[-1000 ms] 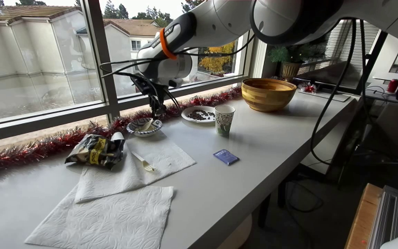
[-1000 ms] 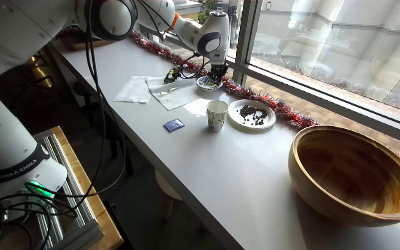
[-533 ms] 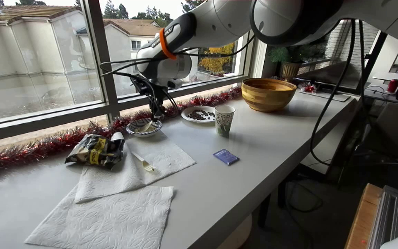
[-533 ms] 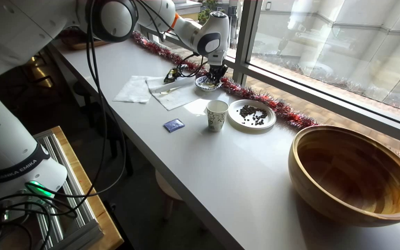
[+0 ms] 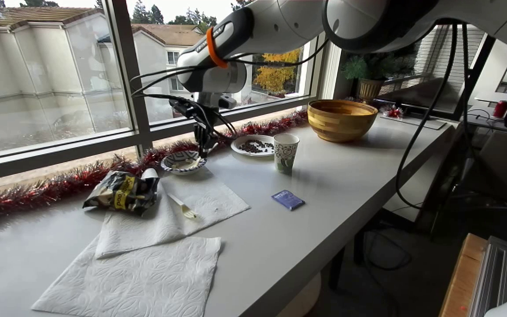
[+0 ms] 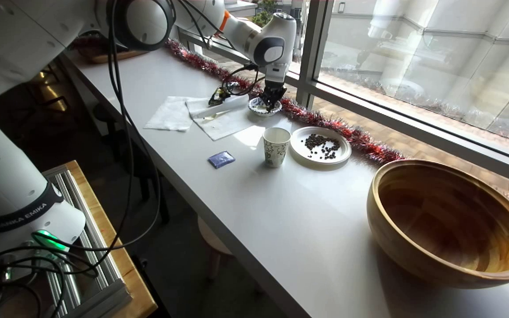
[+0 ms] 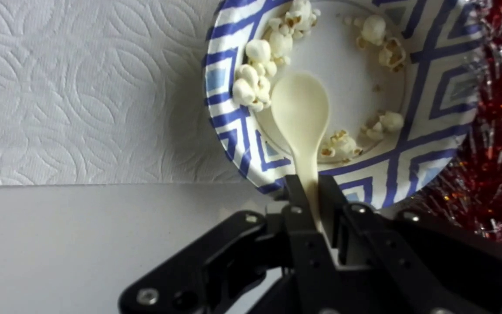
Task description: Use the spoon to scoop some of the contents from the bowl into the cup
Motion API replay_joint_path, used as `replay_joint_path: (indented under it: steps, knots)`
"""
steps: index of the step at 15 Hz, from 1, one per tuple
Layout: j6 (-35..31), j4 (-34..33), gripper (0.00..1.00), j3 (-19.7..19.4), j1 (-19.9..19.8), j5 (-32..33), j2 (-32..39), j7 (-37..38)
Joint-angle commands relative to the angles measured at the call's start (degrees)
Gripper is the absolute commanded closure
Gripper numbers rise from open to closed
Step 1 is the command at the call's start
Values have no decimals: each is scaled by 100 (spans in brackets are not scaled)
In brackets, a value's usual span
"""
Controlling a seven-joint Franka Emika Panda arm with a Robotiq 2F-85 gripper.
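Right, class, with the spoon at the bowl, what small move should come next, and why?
Probably ease the spoon sideways under the largest popcorn clump in the bowl: in the wrist view, the end effector grips the spoon, whose scooping end looks bare, and that clump lies right beside it.

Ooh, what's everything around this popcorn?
Patterned bowl: one, blue-white, beside tinsel
Popcorn: several, white, inside it
Spoon: one, cream, over that bowl
Plate: one, white, near tinsel
Bits: many, dark, on plate
Cup: one, whitish, beside plate
Packet: one, blue, near cup
Wooden bowl: one, tan, near window
Bag: one, dark, near tinsel
Towels: at least two, white, on table
Fork: one, cream, on towel
Tinsel: count unclear, red, along window
Claw: one, black, gripping spoon
Arm: one, white, over table
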State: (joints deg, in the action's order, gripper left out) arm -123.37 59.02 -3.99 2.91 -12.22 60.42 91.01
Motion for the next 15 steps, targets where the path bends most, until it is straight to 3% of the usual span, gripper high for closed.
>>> replay_joint_path:
  steps: [1,8,15]
  knots:
    - [491,106,97,107,-122,82,-148,-333]
    - [1253,156,97,156,-220,21,-289,-941]
    - [1544,111,97,368,-334,-175,-244,-1541]
